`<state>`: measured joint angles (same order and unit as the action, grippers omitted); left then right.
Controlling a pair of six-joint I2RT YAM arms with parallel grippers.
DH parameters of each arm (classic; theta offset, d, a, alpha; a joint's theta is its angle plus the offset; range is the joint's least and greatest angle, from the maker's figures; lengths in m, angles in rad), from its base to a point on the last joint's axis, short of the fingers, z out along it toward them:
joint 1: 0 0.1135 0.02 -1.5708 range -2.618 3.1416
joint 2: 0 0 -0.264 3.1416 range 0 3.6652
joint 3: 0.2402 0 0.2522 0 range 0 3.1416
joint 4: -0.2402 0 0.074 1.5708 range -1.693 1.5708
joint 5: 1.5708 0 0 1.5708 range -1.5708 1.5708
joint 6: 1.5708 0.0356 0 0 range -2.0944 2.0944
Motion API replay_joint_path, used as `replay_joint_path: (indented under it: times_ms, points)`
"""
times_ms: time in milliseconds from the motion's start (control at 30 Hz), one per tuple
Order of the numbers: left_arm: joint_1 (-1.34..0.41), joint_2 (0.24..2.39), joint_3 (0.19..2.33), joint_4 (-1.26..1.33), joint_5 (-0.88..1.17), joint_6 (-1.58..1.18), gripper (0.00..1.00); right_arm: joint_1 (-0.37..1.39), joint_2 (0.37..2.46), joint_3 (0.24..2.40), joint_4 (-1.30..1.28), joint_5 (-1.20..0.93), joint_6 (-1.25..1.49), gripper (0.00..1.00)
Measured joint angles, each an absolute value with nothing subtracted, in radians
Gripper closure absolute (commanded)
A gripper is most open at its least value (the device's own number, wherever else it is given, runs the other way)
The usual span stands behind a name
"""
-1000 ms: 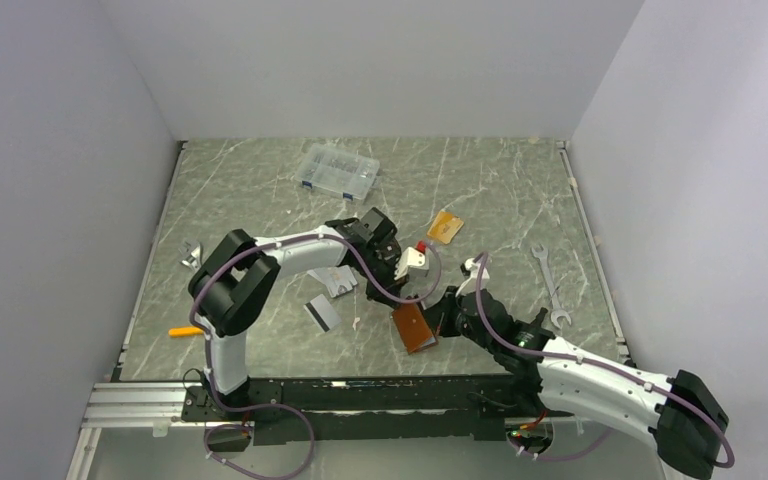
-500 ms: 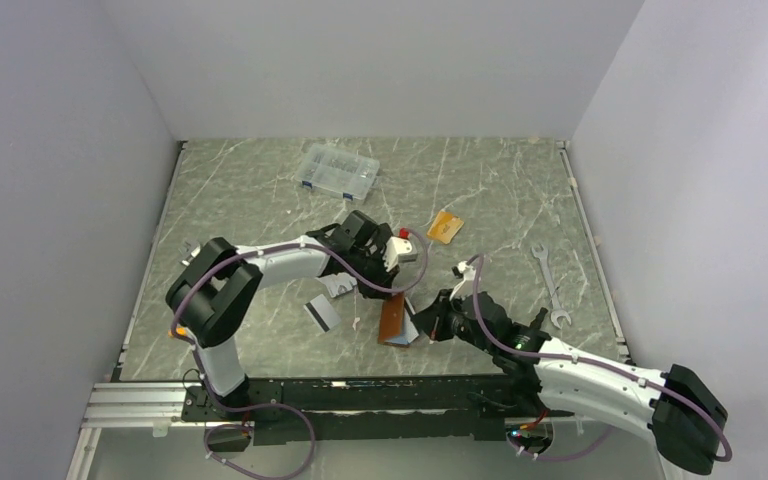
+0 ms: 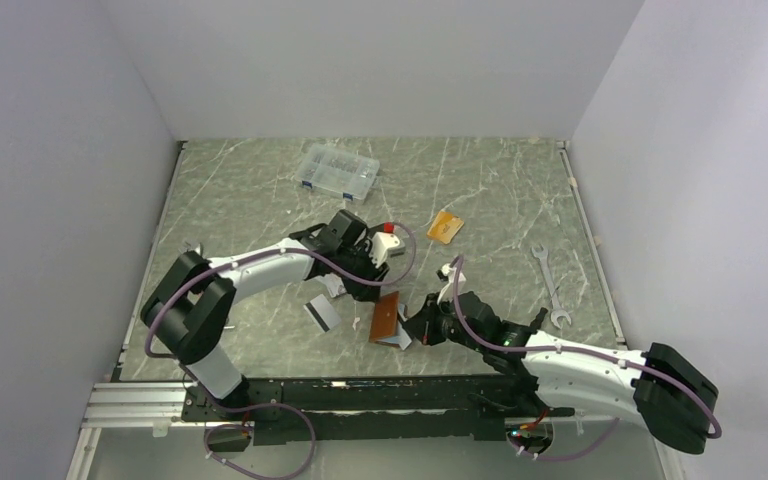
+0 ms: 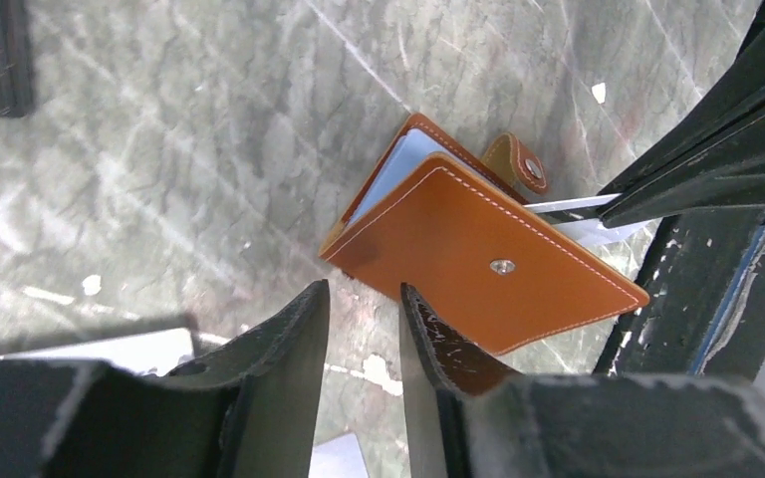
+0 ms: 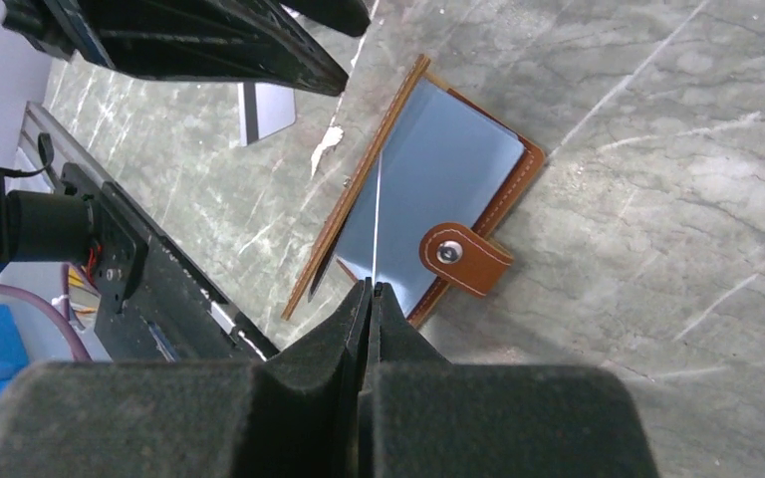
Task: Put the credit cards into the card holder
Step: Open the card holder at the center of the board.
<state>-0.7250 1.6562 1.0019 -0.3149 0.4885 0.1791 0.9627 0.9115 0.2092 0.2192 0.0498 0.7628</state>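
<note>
Okay, your right tool (image 5: 372, 289) is pinched shut on a thin silvery sheet (image 4: 570, 204) at the card holder (image 4: 478, 249); card or sleeve, you can't tell from here. That brown holder sits half open on the counter (image 3: 260, 200), near the front edge. Your left tool (image 4: 364, 287) hovers just beside it, fingers parted, nothing between them. A silver card (image 3: 322, 313) lies to its left, and the orange card (image 3: 445, 226) is farther back, well apart
</note>
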Motion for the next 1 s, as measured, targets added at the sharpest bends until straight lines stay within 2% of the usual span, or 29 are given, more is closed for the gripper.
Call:
replay_joint_path:
  times_ms: [100,400,433,500,767,1000]
  points:
    - [-0.708,1.621,1.021,-0.371,0.473,0.17,0.56,0.973,0.92,0.217,0.229,0.051,0.759,1.0]
    - [-0.701,1.597,1.079,-0.47,0.543,0.015,0.5,0.994,0.921,0.242,0.233,0.055,0.748,1.0]
    - [-0.702,1.604,1.079,-0.477,0.554,-0.004,0.33,1.0,0.928,0.251,0.234,0.057,0.745,1.0]
    - [-0.706,1.62,1.079,-0.485,0.571,-0.031,0.29,1.016,0.946,0.269,0.234,0.065,0.741,1.0]
    - [-0.712,1.639,1.08,-0.517,0.605,-0.101,0.27,1.062,1.018,0.3,0.237,0.08,0.738,1.0]
    - [-0.727,1.639,1.079,-0.544,0.598,-0.081,0.4,1.076,1.035,0.315,0.237,0.09,0.736,1.0]
